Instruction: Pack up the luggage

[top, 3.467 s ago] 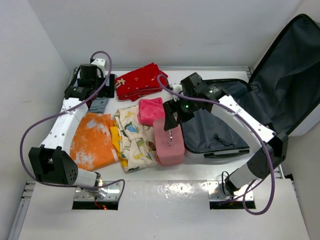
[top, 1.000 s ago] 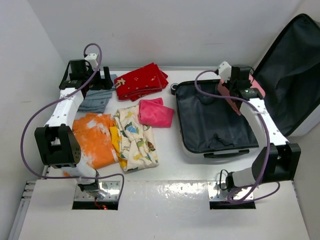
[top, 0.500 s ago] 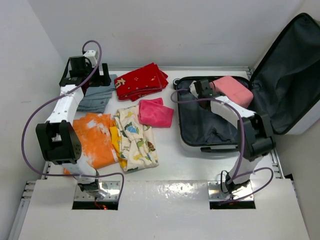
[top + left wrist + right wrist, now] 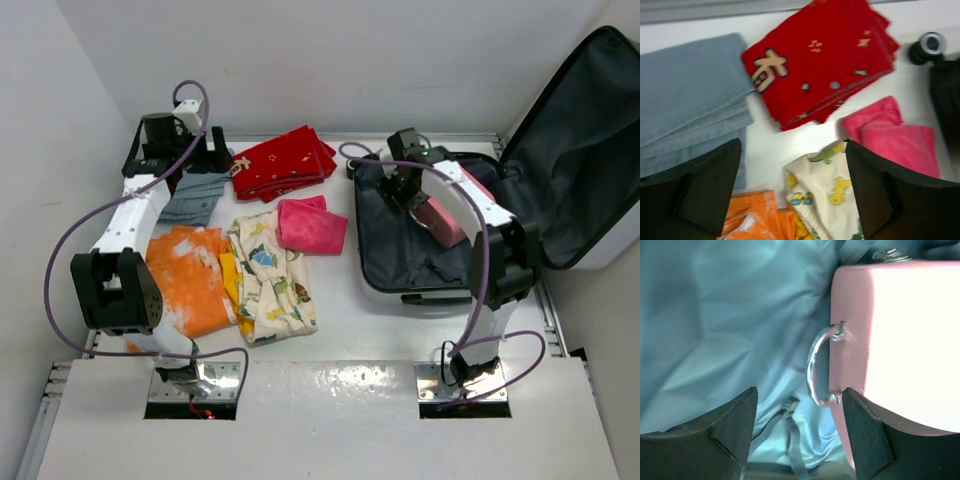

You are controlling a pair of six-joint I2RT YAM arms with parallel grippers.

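Top external: luggage [image 4: 395, 245] lies open at the table's right side, lid up. The pink box [image 4: 445, 218] now rests inside on the grey lining; a second ago it hung from the right gripper [image 4: 405, 185]. That gripper has just let go, jaws apart either side of the metal handle [image 4: 815, 365]. One item looks packed. The left gripper [image 4: 790, 190] is wide open and empty above the folded denim [image 4: 685, 110] and red cloth [image 4: 820, 55], both outside the case.

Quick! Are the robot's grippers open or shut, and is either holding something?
Left gripper: open, holding nothing.
Right gripper: open, holding nothing; the handle of the pink box is between its jaws, not gripped.
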